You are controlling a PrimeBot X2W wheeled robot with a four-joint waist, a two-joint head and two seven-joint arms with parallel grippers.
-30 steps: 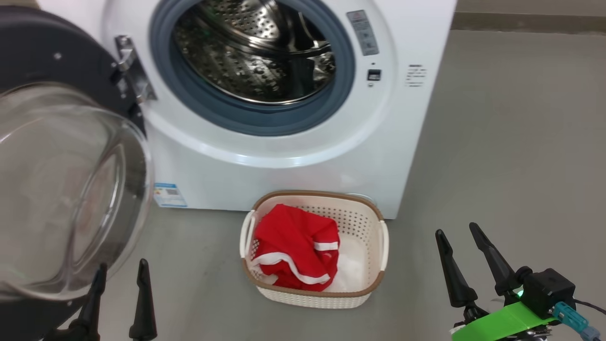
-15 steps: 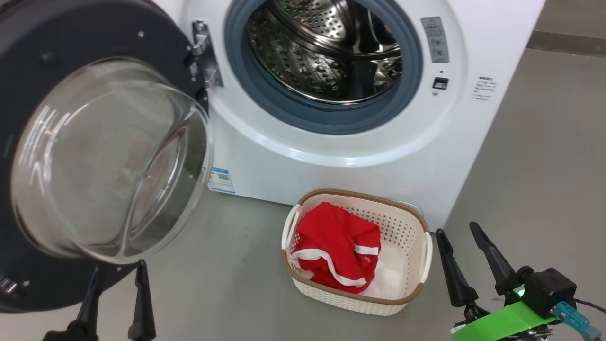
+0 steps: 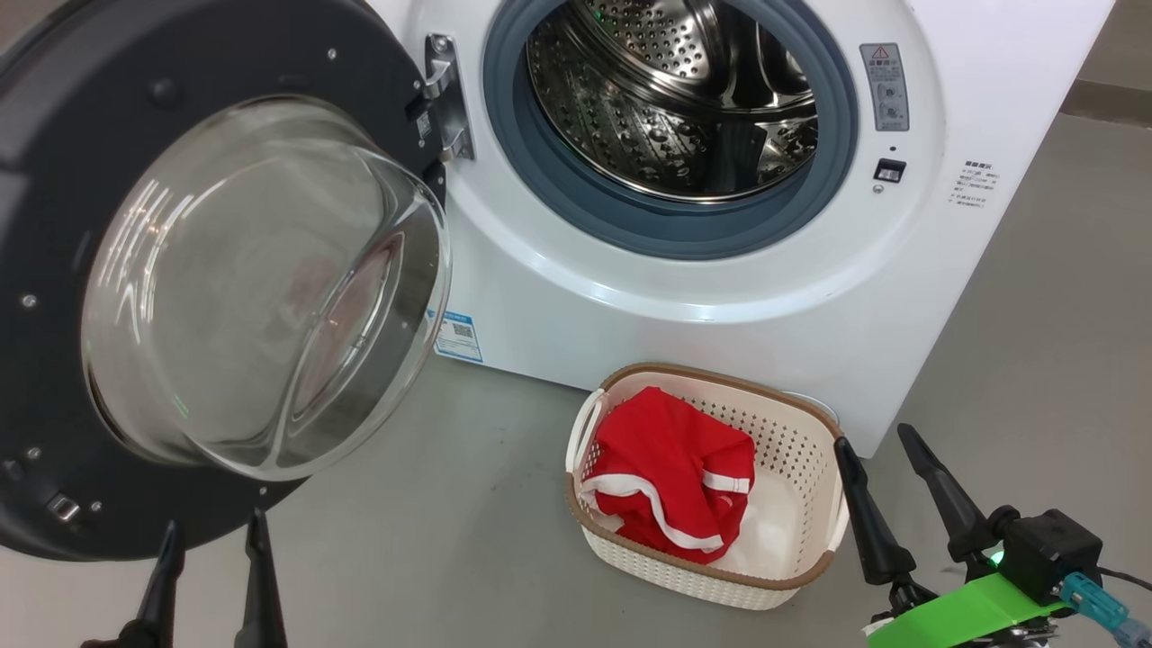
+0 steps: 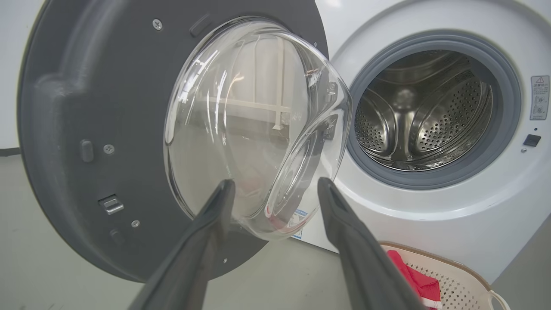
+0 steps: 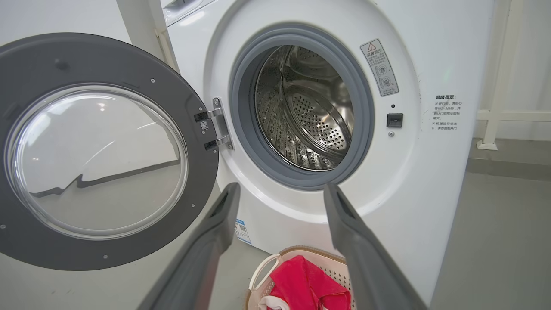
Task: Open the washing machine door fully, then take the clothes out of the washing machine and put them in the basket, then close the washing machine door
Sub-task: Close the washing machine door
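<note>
The white washing machine (image 3: 720,324) stands with its door (image 3: 81,180) swung wide to the left, the glass bowl (image 3: 261,288) bulging toward me. Its steel drum (image 3: 675,99) looks empty. Red clothes (image 3: 675,472) with white trim lie in the cream basket (image 3: 805,468) on the floor before the machine. My left gripper (image 3: 213,535) is open, low at the left, just below the door's rim. My right gripper (image 3: 877,441) is open beside the basket's right end. In the left wrist view the door (image 4: 86,107) fills the left and the gripper (image 4: 275,185) points at the glass. The right wrist view shows the drum (image 5: 305,112) and clothes (image 5: 305,284).
Grey floor (image 3: 432,504) lies bare between door and basket and to the right (image 3: 1062,315) of the machine. A small blue sticker (image 3: 457,336) marks the machine's lower front. A white frame post (image 5: 495,86) stands behind the machine's right side.
The head camera has swung left, so machine, door and basket shift right in view. Both grippers stay open and low. Nothing was taken hold of or let go.
</note>
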